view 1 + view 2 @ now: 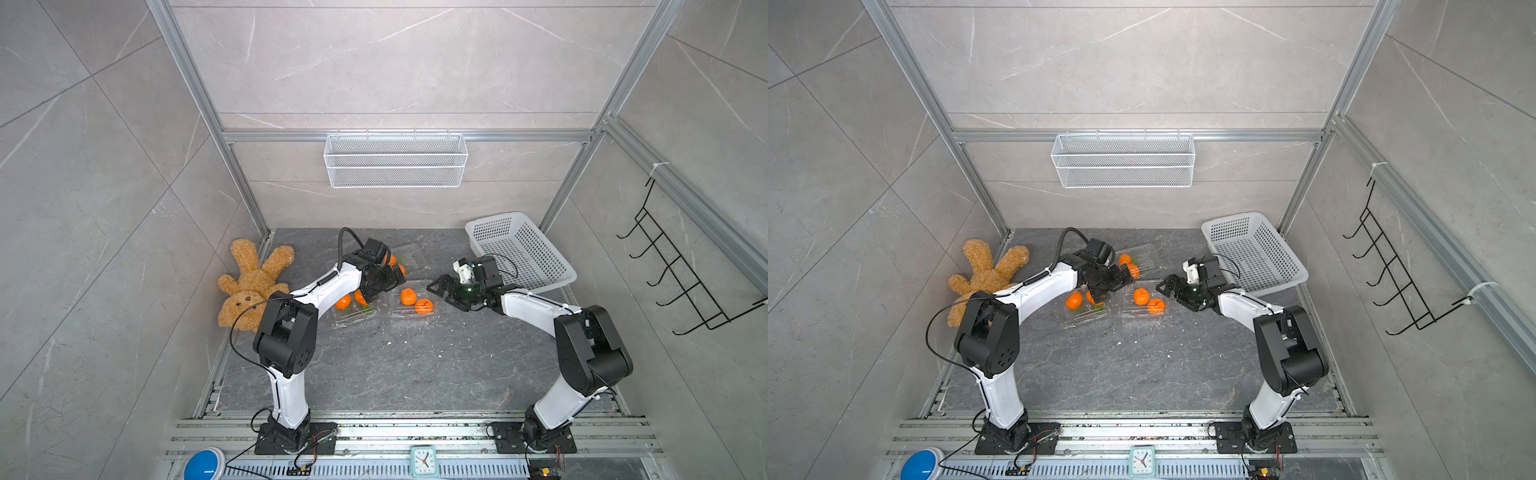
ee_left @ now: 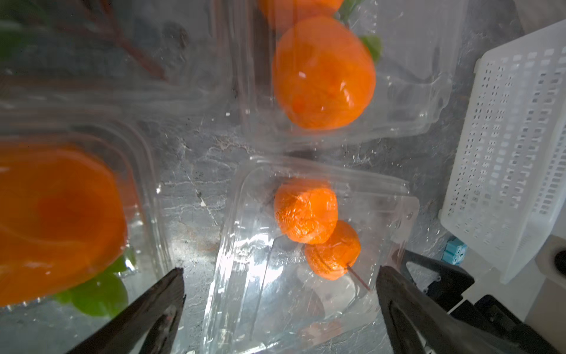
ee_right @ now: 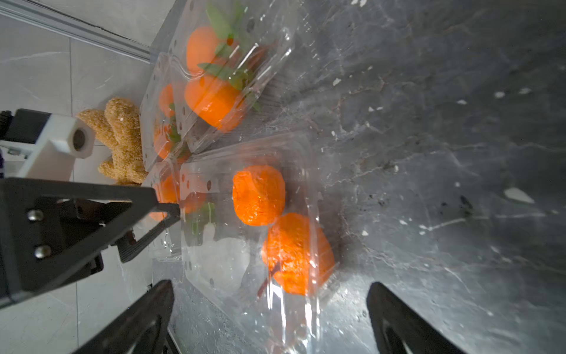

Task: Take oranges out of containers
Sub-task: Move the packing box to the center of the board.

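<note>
Four clear containers lie together mid-table. The right container (image 1: pixel 401 311) holds two oranges (image 1: pixel 408 296) (image 1: pixel 424 306); the wrist views show that container (image 2: pixel 392 220) (image 3: pixel 214 275) and its oranges (image 2: pixel 306 211) (image 3: pixel 258 194). My right gripper (image 1: pixel 440 296) (image 3: pixel 271 285) stands open just right of it, with nothing between the fingers. My left gripper (image 1: pixel 384 286) (image 2: pixel 280 271) hangs open over the gap between the containers, holding nothing. The left container (image 1: pixel 353 318) holds two leafy oranges (image 1: pixel 343 302). The back container (image 1: pixel 411 257) holds two more oranges (image 1: pixel 390 259), partly hidden by the left wrist.
A white perforated basket (image 1: pixel 519 249) leans at the back right, close behind the right wrist. A plush bear (image 1: pixel 253 282) lies against the left wall. A wire mesh basket (image 1: pixel 395 160) hangs on the back wall and a black hook rack (image 1: pixel 681 270) on the right wall.
</note>
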Tool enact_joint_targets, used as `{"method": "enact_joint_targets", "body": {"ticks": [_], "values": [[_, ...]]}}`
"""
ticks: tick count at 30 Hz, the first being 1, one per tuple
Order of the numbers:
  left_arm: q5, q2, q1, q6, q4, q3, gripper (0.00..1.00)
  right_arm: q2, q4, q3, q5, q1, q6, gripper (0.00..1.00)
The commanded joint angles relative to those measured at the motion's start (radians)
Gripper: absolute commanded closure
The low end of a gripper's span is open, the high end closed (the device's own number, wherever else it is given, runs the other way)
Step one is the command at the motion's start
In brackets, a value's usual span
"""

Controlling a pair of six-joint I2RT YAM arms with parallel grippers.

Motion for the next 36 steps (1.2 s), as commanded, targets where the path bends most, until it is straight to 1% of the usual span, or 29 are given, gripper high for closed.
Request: {"method": "enact_joint_targets", "body": {"ticks": [1,5,10,14,18,21,23,24,27,29,32,36], "values": [[0.009,-0.05,-0.011,0.007,-0.003,-0.013,0.0,0.033,0.073,-0.008,-0.047,0.004,0.015,0.04],[0.016,-0.042,-0.019,-0.003,0.006,-0.03,0.0,0.051,0.102,-0.017,-0.053,0.009,0.042,0.09],[-0.039,-0.06,-0.012,0.035,-0.046,-0.045,0.0,0.053,0.144,-0.036,-0.052,0.042,0.076,0.1],[-0.051,-0.076,0.03,0.061,-0.068,-0.069,0.0,0.048,0.183,-0.057,-0.037,0.096,0.113,0.11],[-0.064,-0.071,0.064,0.102,-0.09,-0.054,0.0,0.029,0.211,-0.091,-0.035,0.131,0.143,0.12],[-0.051,-0.047,0.067,0.13,-0.096,-0.018,0.0,-0.01,0.199,-0.13,-0.035,0.132,0.123,0.12],[-0.002,-0.027,0.065,0.136,-0.062,-0.006,0.0,-0.042,0.169,-0.155,-0.002,0.12,0.09,0.11],[0.011,-0.018,0.062,0.136,-0.052,-0.001,0.0,-0.052,0.169,-0.165,0.001,0.112,0.084,0.11],[0.018,0.013,0.038,0.149,-0.044,0.036,0.0,-0.062,0.213,-0.19,-0.04,0.081,0.098,0.08],[0.025,0.029,0.019,0.151,-0.033,0.051,0.0,-0.063,0.264,-0.198,-0.069,0.064,0.124,0.03],[0.03,0.046,0.006,0.141,-0.023,0.061,0.0,-0.058,0.318,-0.19,-0.087,0.058,0.147,0.0],[0.029,0.043,0.006,0.132,0.004,0.041,0.0,-0.022,0.416,-0.184,-0.123,0.057,0.197,0.0]]}}
